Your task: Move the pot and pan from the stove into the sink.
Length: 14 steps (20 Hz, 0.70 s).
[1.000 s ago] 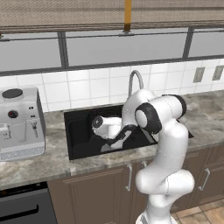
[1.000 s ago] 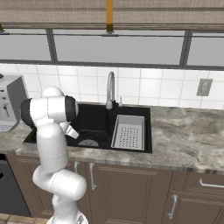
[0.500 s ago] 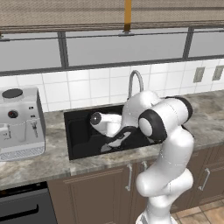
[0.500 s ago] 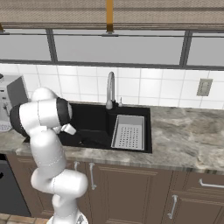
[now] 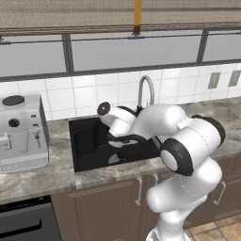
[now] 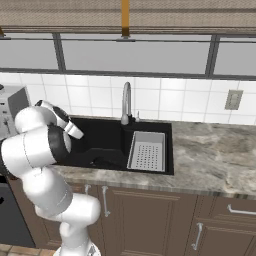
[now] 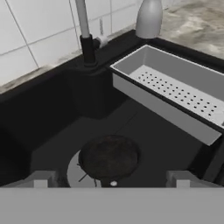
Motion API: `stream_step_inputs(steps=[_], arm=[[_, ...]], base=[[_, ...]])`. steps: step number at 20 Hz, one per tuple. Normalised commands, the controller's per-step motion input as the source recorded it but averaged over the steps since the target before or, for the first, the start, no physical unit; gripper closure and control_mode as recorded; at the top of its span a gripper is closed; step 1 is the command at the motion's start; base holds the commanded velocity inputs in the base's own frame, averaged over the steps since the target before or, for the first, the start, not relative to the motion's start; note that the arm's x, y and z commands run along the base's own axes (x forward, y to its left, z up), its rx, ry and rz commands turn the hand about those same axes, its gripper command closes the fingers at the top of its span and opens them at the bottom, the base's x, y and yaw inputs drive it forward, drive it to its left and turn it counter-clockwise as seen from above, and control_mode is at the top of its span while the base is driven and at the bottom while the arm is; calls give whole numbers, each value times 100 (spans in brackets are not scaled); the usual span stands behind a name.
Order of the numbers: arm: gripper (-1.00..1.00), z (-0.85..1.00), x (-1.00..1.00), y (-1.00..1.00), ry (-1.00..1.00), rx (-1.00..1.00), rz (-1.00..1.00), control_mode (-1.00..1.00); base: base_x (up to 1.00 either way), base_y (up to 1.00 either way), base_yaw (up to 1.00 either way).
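Note:
The black pan (image 7: 109, 156) lies flat on the floor of the black sink (image 7: 43, 118), partly covering a silver drain ring. My gripper (image 7: 111, 177) hovers well above it, wide open, with one grey fingertip (image 7: 41, 177) on each side and nothing between them. In the left base view my gripper (image 5: 123, 149) is up above the sink (image 5: 82, 127). The right base view shows the pan's dark handle (image 6: 105, 161) low in the sink (image 6: 107, 132). The pot and the stove are out of view.
A grey perforated strainer tray (image 7: 175, 87) fills the basin's right part. The chrome tap (image 5: 145, 92) rises behind the sink. A coffee machine (image 5: 21, 132) stands on the granite counter (image 6: 215, 155) to the left. Cabinet doors run below.
The jaws went from shut to wide open, and the pan now rests on the sink floor. The hand has lifted a little and the arm's elbow has swung.

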Motion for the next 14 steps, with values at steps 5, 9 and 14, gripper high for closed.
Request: stream_step_inputs(steps=[5, 9, 14], arm=[[-100, 95, -83, -17, 2, 2, -3, -100], [-100, 61, -100, -19, -9, 0, -4, -100], [-100, 38, -100, -35, -19, 0, -1, -100]], base=[[0, 0, 0], [0, 0, 0], [0, 0, 0]])
